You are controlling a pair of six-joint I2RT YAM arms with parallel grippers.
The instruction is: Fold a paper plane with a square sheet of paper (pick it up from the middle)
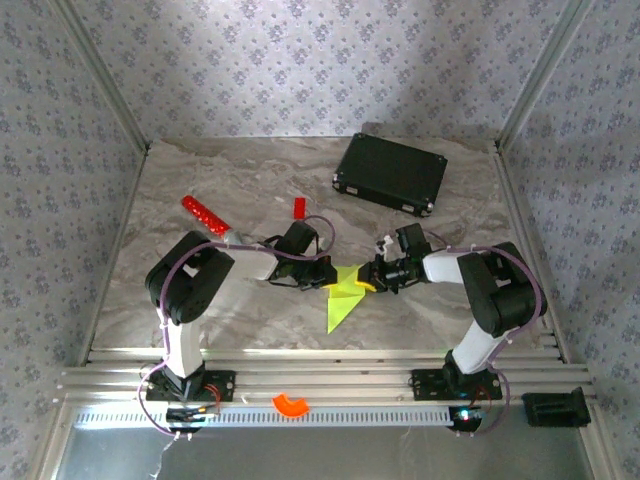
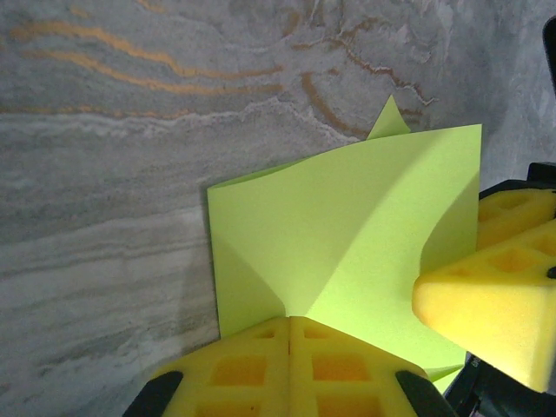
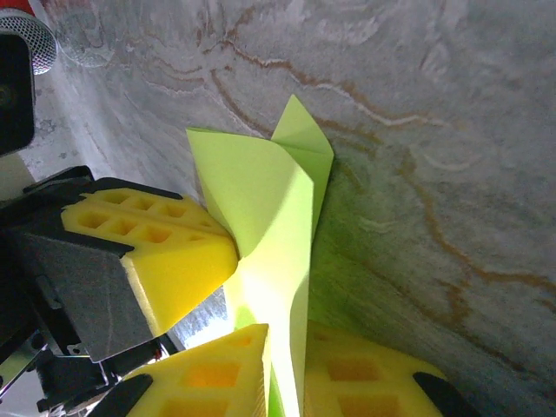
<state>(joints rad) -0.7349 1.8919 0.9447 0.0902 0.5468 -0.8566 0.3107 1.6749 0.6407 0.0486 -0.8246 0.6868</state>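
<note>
While the left claw [image 1: 324,277] clamps and the right claw [image 1: 369,277] closes on the lime paper [image 1: 340,306] mid-frame, it looks part-folded to a point, wing creases seemingly left.

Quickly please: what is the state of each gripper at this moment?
Left gripper: closed, pinching the lime paper.
Right gripper: closing on the same paper.

Pale floral wallpaper [image 1: 300,60] covered the walls; grey marble-patterned table [image 1: 230,180] lay evenly lit; metal rails [image 1: 330,380] edged its near side.
</note>
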